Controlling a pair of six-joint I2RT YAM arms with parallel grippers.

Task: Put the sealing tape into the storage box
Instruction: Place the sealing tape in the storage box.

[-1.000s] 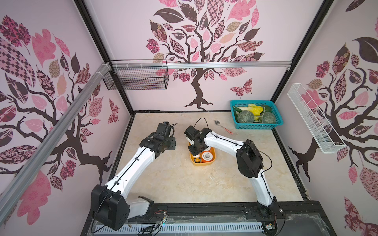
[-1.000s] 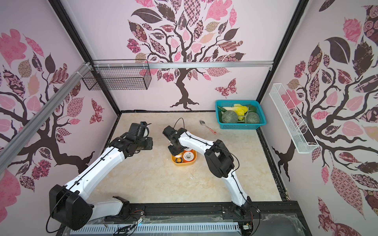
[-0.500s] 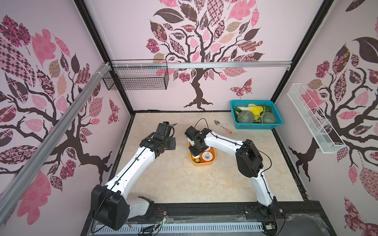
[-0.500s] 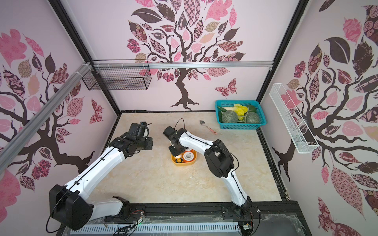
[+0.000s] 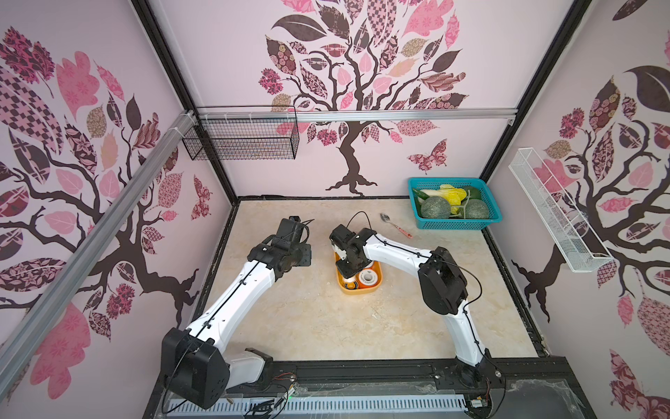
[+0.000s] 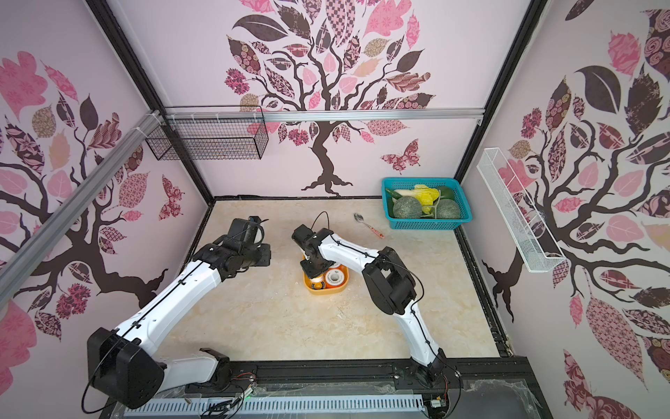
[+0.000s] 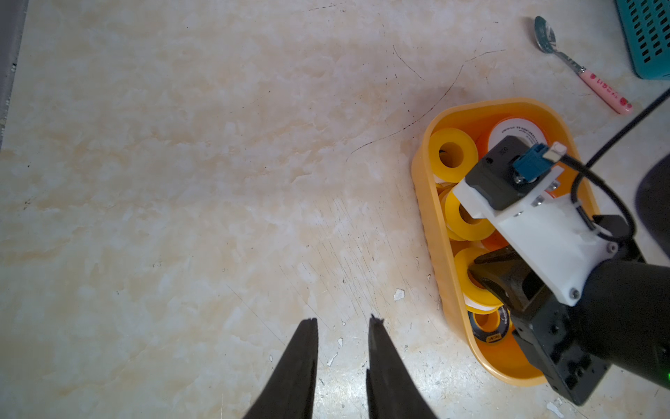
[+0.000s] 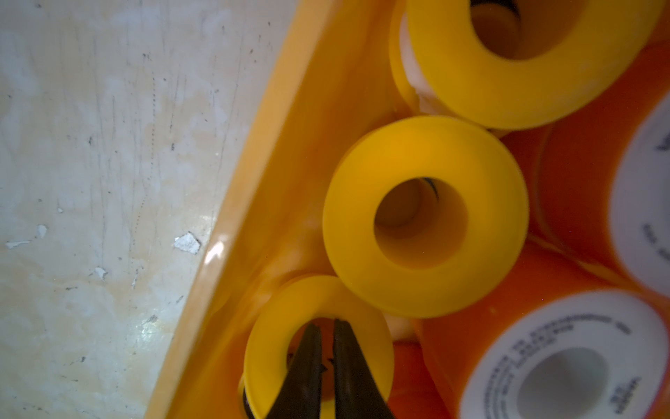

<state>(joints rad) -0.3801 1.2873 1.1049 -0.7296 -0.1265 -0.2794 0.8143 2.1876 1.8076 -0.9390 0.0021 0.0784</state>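
Right gripper (image 8: 325,344) is down inside the orange box (image 8: 275,174), with its jaws narrow, almost together, and they hold nothing; the tips stand in the hole of a yellow roll (image 8: 268,326) just beside the left wall of the box. Left gripper (image 7: 342,321) hangs over the bare table (image 7: 181,181) to the left of the box, a little open and empty. All the tape rolls (image 7: 451,156) that I can see, yellow, orange with white face and one black, are already in the box, some lying on others, and no roll shows on the table. So I judge the placing is nearly finished, perhaps only this roll is being settled. Next move asks the right gripper to rise straight up, so that the tips do not catch the rim of the hole and drag the roll out
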